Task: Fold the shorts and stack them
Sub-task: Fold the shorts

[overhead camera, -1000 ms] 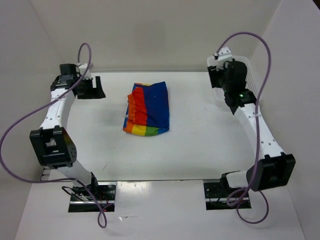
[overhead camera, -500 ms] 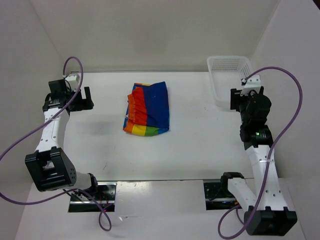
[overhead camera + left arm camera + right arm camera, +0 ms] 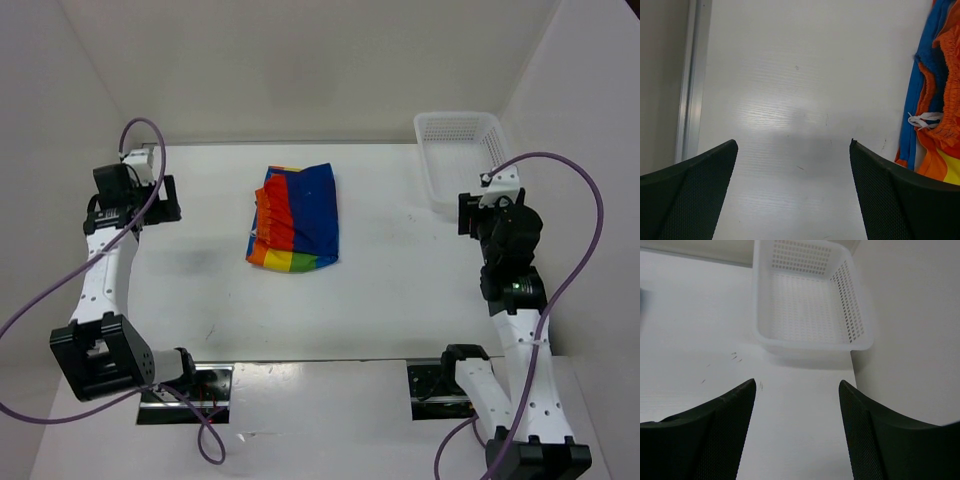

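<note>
Top external — folded shorts (image 3: 293,218) between left claw (image 3: 793,143) and right claw (image 3: 797,382), well apart — both spread, empty.

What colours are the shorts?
The shorts have blue, red, orange, yellow and green stripes, clearest in the top external view.

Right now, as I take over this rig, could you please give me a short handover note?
Left gripper: open, empty, over the bare table to the left of the shorts.
Right gripper: open, empty, facing the white basket at the far right.
Shorts: lying mid-table in a compact folded bundle, touched by neither gripper.
Done: the folding, by the look of it.
Left: the stacking. The basket is empty and no other pile is in view.
</note>
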`<state>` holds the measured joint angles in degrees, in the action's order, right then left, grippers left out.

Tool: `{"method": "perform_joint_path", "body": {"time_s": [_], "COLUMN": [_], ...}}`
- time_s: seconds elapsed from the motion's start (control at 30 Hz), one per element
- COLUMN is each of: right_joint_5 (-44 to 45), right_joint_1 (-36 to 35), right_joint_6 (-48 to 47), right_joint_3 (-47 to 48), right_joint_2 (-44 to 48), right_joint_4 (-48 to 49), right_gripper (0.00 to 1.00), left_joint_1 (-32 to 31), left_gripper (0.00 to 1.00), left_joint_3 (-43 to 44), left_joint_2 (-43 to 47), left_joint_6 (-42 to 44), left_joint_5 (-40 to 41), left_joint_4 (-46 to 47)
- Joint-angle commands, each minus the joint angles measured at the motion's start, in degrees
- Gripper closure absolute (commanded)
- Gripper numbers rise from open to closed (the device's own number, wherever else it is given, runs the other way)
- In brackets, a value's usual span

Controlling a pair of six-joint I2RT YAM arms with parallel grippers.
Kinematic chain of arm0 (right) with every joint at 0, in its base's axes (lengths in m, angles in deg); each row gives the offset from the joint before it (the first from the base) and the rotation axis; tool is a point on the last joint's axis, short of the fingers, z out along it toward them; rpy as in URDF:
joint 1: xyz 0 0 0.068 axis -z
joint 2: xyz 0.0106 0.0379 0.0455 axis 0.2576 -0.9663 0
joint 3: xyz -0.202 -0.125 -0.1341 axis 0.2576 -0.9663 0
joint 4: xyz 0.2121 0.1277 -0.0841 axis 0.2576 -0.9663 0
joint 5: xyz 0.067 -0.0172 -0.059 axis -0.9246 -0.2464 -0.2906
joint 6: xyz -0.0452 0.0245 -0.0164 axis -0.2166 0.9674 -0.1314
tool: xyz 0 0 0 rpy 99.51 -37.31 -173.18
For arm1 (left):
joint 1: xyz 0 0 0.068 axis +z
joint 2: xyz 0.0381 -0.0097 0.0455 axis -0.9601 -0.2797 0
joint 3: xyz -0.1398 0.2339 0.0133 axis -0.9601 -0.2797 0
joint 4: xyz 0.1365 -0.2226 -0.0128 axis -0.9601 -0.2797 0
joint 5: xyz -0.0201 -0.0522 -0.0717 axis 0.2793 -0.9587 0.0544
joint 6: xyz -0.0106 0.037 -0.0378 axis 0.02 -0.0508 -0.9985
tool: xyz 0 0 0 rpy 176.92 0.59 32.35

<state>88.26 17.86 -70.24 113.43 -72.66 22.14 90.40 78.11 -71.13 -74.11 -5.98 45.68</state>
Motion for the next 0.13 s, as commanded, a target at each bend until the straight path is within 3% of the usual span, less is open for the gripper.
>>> {"method": "perform_joint_path", "body": {"time_s": [0.0,0.1], "right_joint_5": [-1.4,-1.4], "right_joint_1": [0.2,0.2], "right_joint_6": [-0.1,-0.1], "right_joint_3": [-0.4,-0.9], "right_joint_2": [0.5,0.5], "right_joint_4": [-0.2,-0.2], "right_gripper": [0.27,0.24], "left_joint_1": [0.3,0.3], "left_gripper": [0.01,0.01], "left_joint_3": [-0.7,-0.7], "left_joint_2": [1.9,2.4], "left_joint_6": [0.2,0.2], "left_joint_5": [0.2,0.2], "left_joint_4": [1.9,1.9]}}
